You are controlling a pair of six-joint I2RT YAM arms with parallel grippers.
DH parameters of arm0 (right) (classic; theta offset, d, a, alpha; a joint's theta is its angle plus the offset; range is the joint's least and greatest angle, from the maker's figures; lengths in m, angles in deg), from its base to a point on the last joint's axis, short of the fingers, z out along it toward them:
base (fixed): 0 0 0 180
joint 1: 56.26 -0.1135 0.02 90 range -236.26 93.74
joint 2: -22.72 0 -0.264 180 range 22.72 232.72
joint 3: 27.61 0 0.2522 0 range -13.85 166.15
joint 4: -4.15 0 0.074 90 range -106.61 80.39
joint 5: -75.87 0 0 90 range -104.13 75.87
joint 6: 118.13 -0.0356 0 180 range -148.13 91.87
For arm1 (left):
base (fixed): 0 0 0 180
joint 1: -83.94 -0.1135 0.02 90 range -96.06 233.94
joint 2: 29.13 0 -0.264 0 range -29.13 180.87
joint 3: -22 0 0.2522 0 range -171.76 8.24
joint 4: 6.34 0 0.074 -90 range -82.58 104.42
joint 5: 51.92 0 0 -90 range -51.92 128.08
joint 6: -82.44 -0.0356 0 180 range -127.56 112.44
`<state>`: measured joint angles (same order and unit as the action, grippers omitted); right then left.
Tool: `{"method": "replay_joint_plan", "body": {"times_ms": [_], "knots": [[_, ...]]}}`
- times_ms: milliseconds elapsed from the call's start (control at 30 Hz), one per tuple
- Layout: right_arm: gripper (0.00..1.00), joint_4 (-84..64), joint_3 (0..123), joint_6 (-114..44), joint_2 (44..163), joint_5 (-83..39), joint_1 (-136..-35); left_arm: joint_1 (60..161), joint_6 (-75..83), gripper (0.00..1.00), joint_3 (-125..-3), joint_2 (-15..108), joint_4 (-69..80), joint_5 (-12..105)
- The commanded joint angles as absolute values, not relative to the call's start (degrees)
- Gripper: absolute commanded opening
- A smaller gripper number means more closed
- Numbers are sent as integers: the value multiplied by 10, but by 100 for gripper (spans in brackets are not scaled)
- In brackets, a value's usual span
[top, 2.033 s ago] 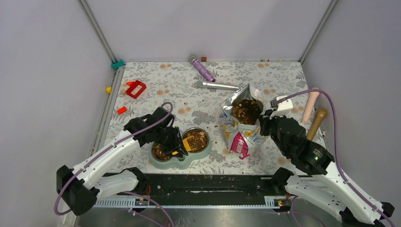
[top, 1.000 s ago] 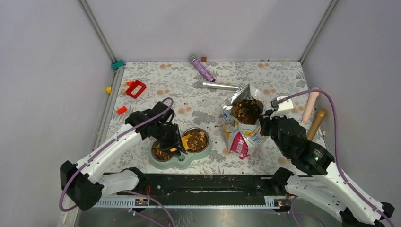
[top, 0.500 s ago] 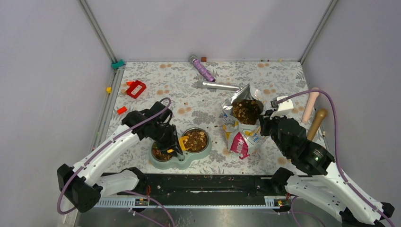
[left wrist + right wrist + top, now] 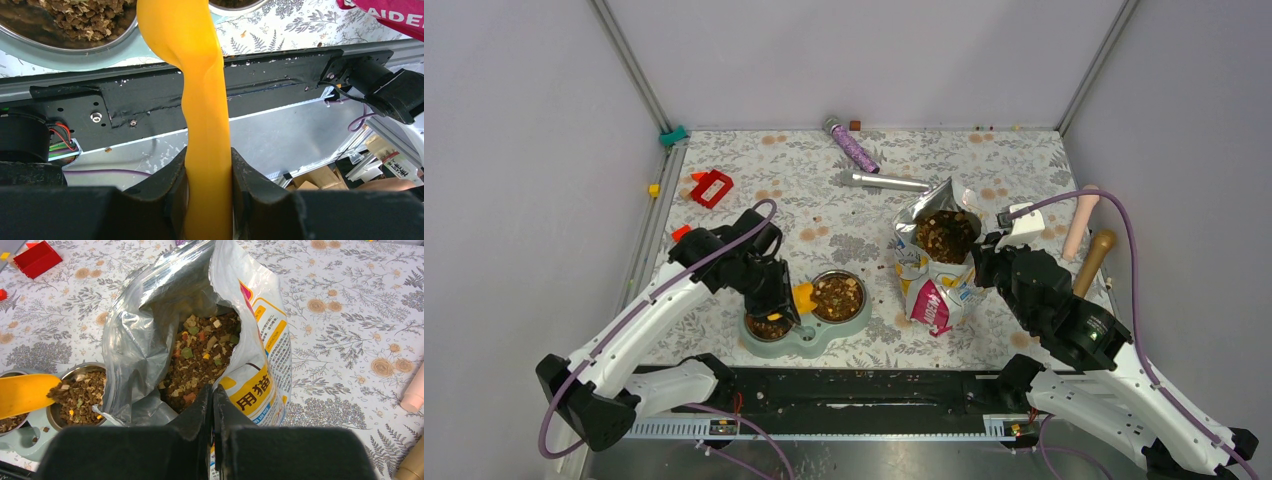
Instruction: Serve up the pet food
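Pet food (image 4: pixel 200 360) fills the open foil bag (image 4: pixel 929 275) standing just right of the pale green double feeder (image 4: pixel 809 335), and more of it lies in both of the feeder's steel bowls. My right gripper (image 4: pixel 212 395) is pressed together on the bag's near rim, so the kibble sits just beyond its fingertips. My left gripper (image 4: pixel 207 160) pinches the handle of the orange plastic scoop (image 4: pixel 200 75), which reaches over the feeder. The right wrist view shows the scoop's tip at the rim of the feeder bowl (image 4: pixel 75 395) nearer the bag, touching the kibble heaped there. It also shows green, orange and pale bits among the brown pellets in the bag. The left wrist view alone shows how the fingers clamp the handle from both sides, with one filled bowl above and to the left. From overhead I see the feeder between my two arms. On the bag's front I can read the characters "用猫" in black on yellow. White letters "AIDE" on pink show at the left wrist view's corner, cut off by the frame.
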<state>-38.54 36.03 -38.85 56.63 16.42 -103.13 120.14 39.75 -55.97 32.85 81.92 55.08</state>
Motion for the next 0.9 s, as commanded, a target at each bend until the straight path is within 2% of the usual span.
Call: {"method": "replay_joint_plan", "body": {"times_ms": [0,400,733,800,867], "knots": [[0,-321,368,-381,560,174,-1036,1198,378,0,-598,326,839,538],[0,-321,368,-379,562,178,-1036,1199,351,0,-606,351,827,569],[0,-320,368,-380,558,177,-1036,1198,352,0,-679,335,871,507],[0,-321,368,-381,557,174,-1036,1198,359,0,-682,328,857,492],[0,-320,368,-382,557,172,-1036,1197,370,0,-663,314,781,498]]}}
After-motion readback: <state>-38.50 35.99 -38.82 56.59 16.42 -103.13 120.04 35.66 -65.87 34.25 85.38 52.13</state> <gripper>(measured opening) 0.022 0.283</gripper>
